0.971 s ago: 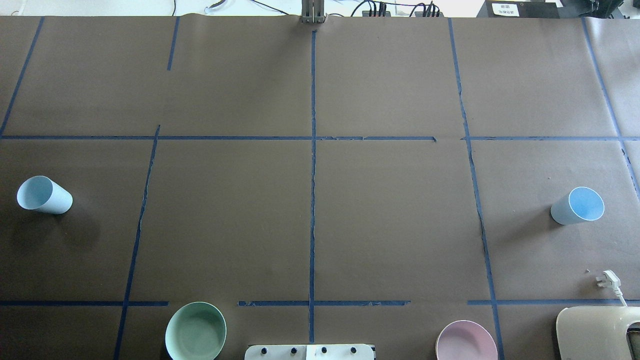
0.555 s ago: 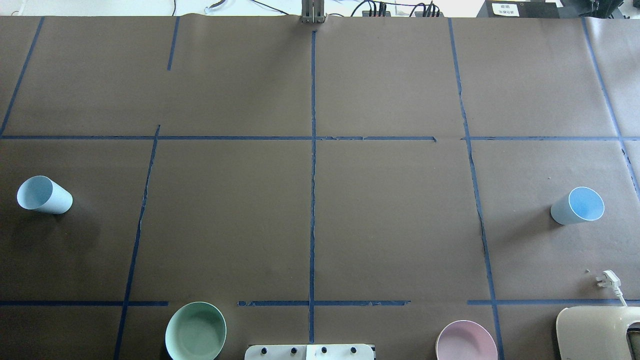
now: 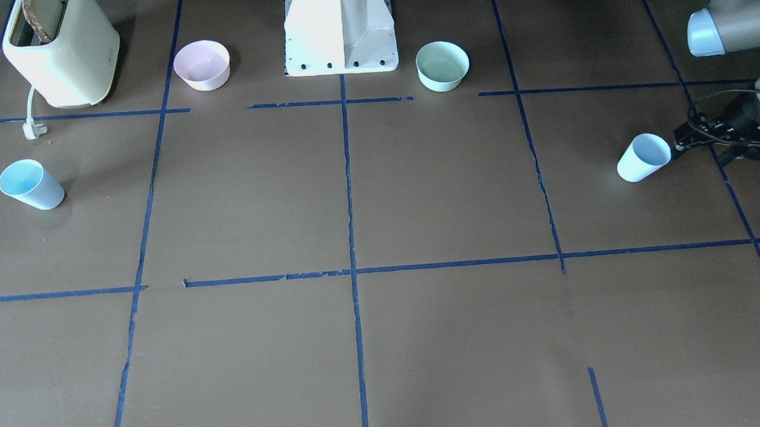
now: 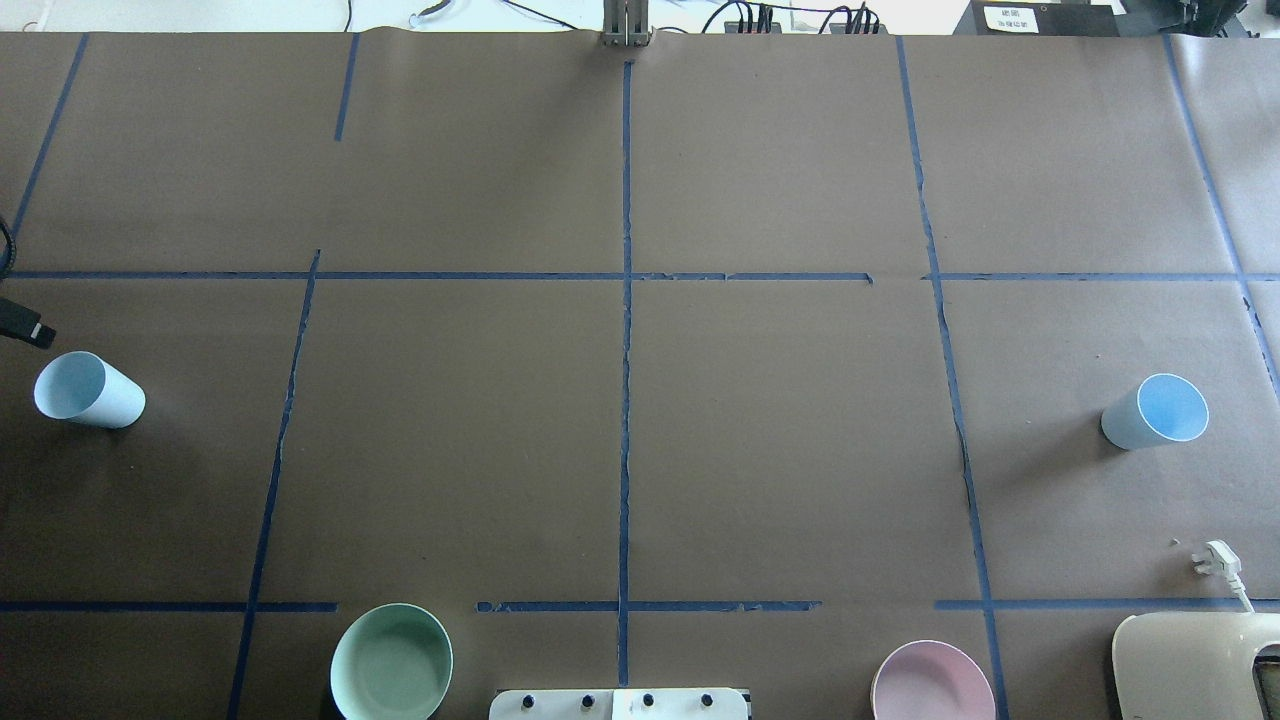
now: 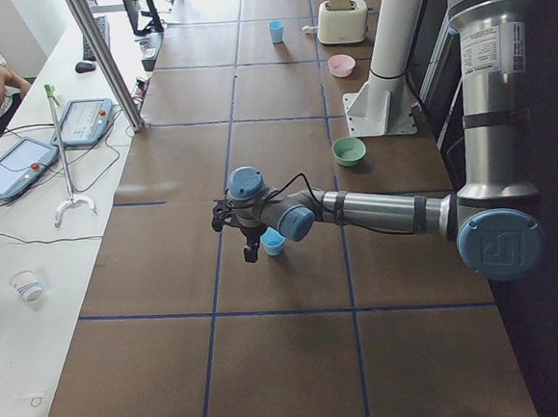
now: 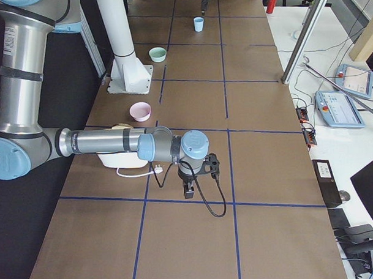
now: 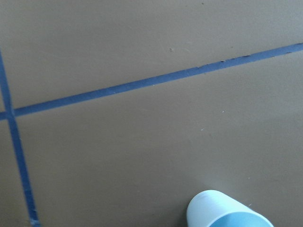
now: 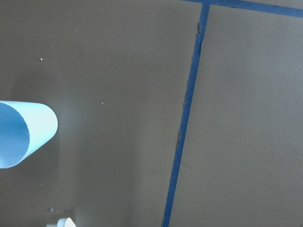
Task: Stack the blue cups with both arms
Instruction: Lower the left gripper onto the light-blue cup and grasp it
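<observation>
Two pale blue cups stand upright, far apart. The left cup (image 4: 88, 391) is at the table's left end, and also shows in the front view (image 3: 644, 157) and at the bottom of the left wrist view (image 7: 227, 210). The right cup (image 4: 1155, 411) is at the right end, seen also in the front view (image 3: 30, 184) and the right wrist view (image 8: 23, 135). My left gripper (image 3: 679, 139) hovers just beside the left cup, apart from it; its jaws are unclear. My right gripper (image 6: 188, 189) shows only in the right side view, so I cannot tell its state.
A mint-green bowl (image 4: 391, 662) and a pink bowl (image 4: 932, 683) sit near the white pedestal (image 3: 340, 29). A cream toaster (image 3: 62, 51) with a loose plug (image 4: 1215, 560) stands near the right cup. Blue tape lines grid the brown table.
The black tip of my left gripper has come into the overhead view at the left edge, close to the left cup. Neither cup has moved.
</observation>
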You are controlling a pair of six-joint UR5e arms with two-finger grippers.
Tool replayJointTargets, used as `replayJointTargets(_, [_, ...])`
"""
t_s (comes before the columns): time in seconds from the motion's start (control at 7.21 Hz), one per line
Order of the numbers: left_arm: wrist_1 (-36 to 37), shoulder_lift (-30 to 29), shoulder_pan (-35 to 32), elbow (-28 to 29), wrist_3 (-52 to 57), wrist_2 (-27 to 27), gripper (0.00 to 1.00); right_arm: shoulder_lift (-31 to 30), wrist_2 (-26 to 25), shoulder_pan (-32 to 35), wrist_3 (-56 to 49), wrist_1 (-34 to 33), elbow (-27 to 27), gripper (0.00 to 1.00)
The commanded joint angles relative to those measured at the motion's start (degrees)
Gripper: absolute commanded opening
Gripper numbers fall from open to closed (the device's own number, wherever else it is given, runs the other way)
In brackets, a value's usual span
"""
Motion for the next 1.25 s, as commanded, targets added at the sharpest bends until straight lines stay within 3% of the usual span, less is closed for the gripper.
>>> replayJointTargets(0.0, [-2.54,1.74,2.37,0.17,-3.05,1.28,1.0,0.0,0.0,0.0,0.0,0.09,0.0,1.0])
replayJointTargets(0.42, [-2.8,1.74,4.48,2.98,-3.23,1.2,1.0,0.0,0.0,0.0,-0.09,0.0,0.0,1.0])
replayJointTargets(0.55, [-2.8,1.74,4.48,3.07,-3.57,1.2,0.8,0.0,0.0,0.0,0.0,0.0,0.0,1.0])
replayJointTargets(0.69, [-2.8,1.57,4.57,2.99,-6.71,1.2,0.42,0.0,0.0,0.0,-0.09,0.0,0.0,1.0])
replayJointTargets(0.83, [-2.8,1.13,4.92,2.99,-8.39,1.11,0.12,0.0,0.0,0.0,-0.09,0.0,0.0,1.0])
replayJointTargets(0.97, [-2.8,0.52,4.92,2.72,-8.59,0.76,0.03,0.0,0.0,0.0,-0.09,0.0,0.0,1.0])
replayJointTargets(1.11, [-2.71,0.25,4.92,2.29,-8.59,0.32,0.02,0.0,0.0,0.0,0.0,0.0,0.0,1.0])
